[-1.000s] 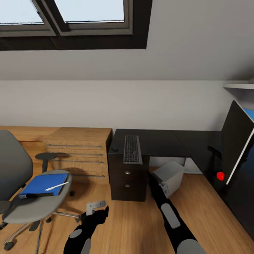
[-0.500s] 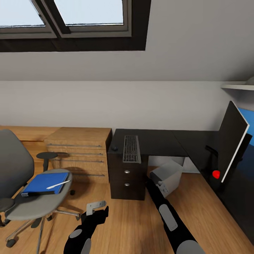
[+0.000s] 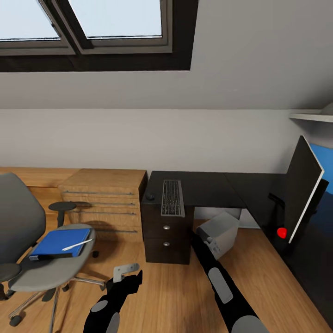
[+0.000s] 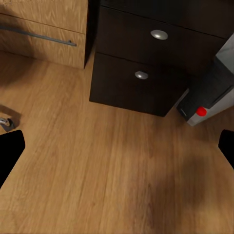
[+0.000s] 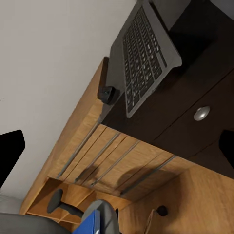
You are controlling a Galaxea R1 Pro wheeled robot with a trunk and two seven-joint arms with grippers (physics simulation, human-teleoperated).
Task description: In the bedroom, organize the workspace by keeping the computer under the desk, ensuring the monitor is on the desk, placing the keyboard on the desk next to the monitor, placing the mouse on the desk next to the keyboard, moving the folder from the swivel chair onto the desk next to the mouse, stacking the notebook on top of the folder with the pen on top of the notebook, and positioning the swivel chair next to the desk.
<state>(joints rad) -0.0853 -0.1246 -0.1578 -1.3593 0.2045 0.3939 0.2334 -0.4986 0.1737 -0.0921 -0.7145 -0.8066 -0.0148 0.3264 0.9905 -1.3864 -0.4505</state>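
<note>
Head view: the swivel chair point(image 3: 37, 263) stands at the left, well apart from the black surface point(image 3: 208, 187). The blue folder point(image 3: 58, 241) lies on its seat with the white pen point(image 3: 77, 244) on top. The keyboard point(image 3: 172, 198) rests on the surface, a small dark mouse point(image 3: 150, 196) just beside it. The monitor point(image 3: 301, 189) stands at the right; the grey computer point(image 3: 221, 233) sits tilted under the surface. The left pincer point(image 3: 124, 273) hangs over the wooden floor; whether it is wide or narrow I cannot tell there.

Left wrist view: dark fingertips point(image 4: 9, 151) at opposite edges, set wide, above floor, drawers point(image 4: 141, 63) and computer point(image 4: 207, 95).

Right wrist view: fingertips point(image 5: 9, 151) likewise wide, holding nothing; keyboard point(image 5: 144, 53) and mouse point(image 5: 107, 92) beyond.
</note>
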